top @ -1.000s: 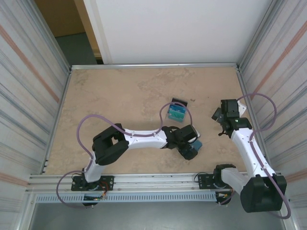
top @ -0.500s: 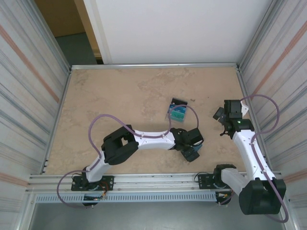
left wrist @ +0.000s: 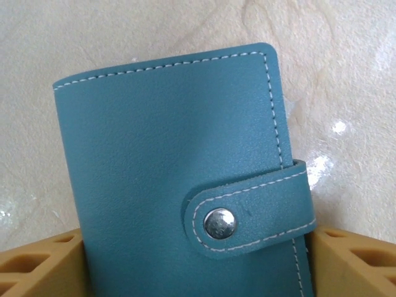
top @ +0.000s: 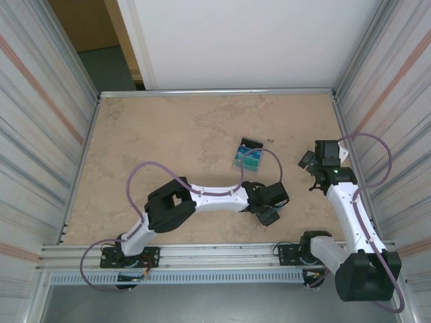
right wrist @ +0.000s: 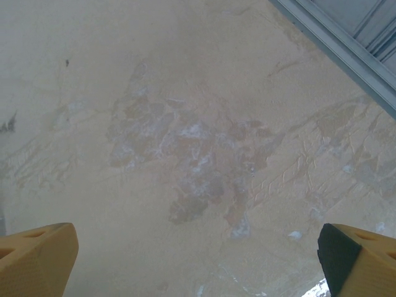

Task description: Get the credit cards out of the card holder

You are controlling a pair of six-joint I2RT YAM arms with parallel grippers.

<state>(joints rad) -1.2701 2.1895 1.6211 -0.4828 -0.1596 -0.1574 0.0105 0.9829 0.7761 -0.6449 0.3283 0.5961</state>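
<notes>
The card holder (left wrist: 173,154) is a teal-blue wallet lying closed on the table, its strap fastened by a silver snap (left wrist: 219,223). My left gripper (left wrist: 197,260) straddles its lower part, and the yellow fingers (left wrist: 37,266) press against both side edges. From above, the left gripper (top: 268,212) covers most of the card holder (top: 271,217) near the front middle. The credit cards (top: 247,157) lie in a small overlapping pile of teal, light blue and black behind it. My right gripper (top: 311,161) hangs open over bare table at the right, with nothing between its fingers (right wrist: 37,260).
The tan table (top: 168,134) is fenced by a metal rail (top: 215,92) at the back and ribbed walls on both sides. The right wall's rail (right wrist: 346,55) runs close past the right gripper. The left arm's purple cable (top: 145,176) loops above the table.
The left gripper has shifted a little to the right and down onto the card holder, and its jaws have narrowed against its sides. The right arm has hardly moved.
</notes>
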